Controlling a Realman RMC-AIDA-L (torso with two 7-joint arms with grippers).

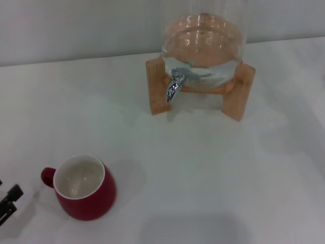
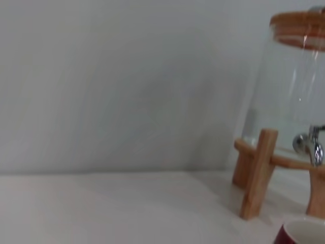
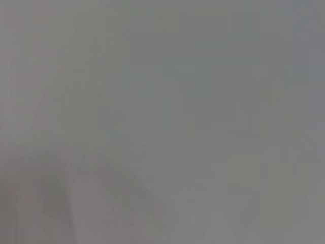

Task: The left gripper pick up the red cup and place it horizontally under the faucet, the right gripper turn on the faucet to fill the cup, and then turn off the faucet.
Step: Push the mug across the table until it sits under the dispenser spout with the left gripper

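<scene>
The red cup (image 1: 85, 189) stands upright at the front left of the white table, white inside, its handle pointing left. Its rim also shows in the left wrist view (image 2: 302, 233). The chrome faucet (image 1: 175, 84) juts from a clear glass jar (image 1: 203, 43) on a wooden stand (image 1: 157, 86), far behind the cup and to the right. The faucet also shows in the left wrist view (image 2: 310, 145). My left gripper (image 1: 9, 202) shows only its black fingertips at the left edge, just left of the cup's handle, apart and empty. The right gripper is out of view.
The white table (image 1: 203, 173) runs back to a pale wall (image 1: 76, 25). The jar holds some water and has a wooden lid (image 2: 299, 25). The right wrist view shows only a blank grey surface.
</scene>
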